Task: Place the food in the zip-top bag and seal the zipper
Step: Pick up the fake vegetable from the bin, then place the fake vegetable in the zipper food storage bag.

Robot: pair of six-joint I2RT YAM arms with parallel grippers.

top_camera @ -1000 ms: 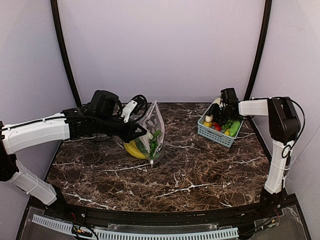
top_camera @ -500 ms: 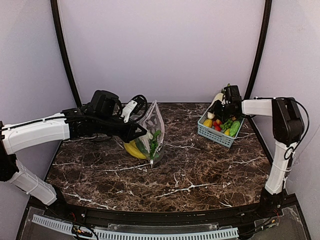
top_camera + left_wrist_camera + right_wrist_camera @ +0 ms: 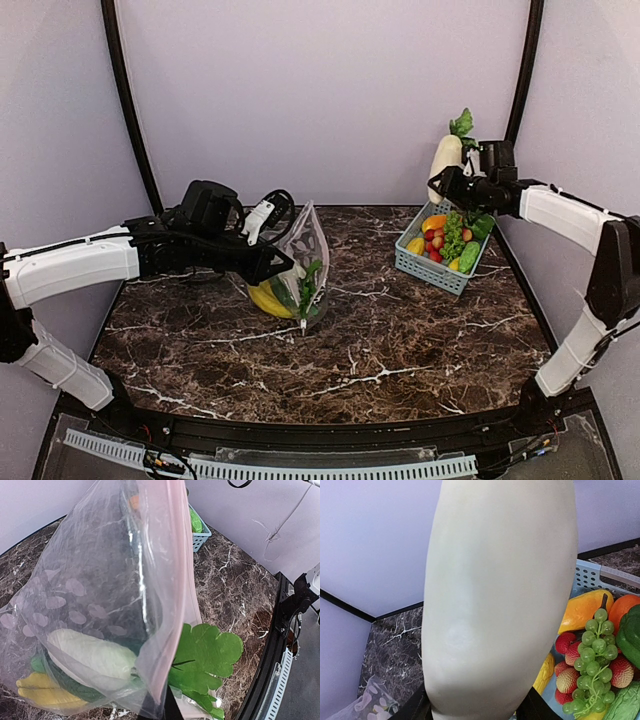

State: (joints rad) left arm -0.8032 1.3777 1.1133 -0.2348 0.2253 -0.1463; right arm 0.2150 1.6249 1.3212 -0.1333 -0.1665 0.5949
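Standing next to this rig right now: the left gripper [image 3: 284, 266] is pinched closed on the edge of the zip-top bag [image 3: 308, 243], holding it propped up near the middle of the table [image 3: 400, 340], a bit left of center, with the bag's bottom resting on the marble. From the left wrist view the zipper [image 3: 175, 555] runs as a pale pink strip straight down to where the dark fingers clamp it, though the fingers themselves are mostly hidden behind the plastic. Inside the bag there's a yellow banana bunch [image 3: 37, 691] at the bottom, a pale whitish-green vegetable [image 3: 90, 655] lying on top of it and some dark green stuff between them. A big leafy green [image 3: 205, 655] sticks out past the pink strip, so that part of the mouth isn't closed; how wide the rest gapes I can't tell. Over on the far right, the right gripper [image 3: 445, 187] is clamped around the lower end of the long white vegetable [image 3: 447, 158], holding it up in the air, nearly upright with its green top pointing up, above the back corner of the blue-grey basket [image 3: 428, 266]. That basket sits well apart from the bag and has green grapes [image 3: 592, 645], strawberries [image 3: 565, 642], an orange-yellow piece [image 3: 582, 610] and a cucumber [image 3: 468, 257] in it.
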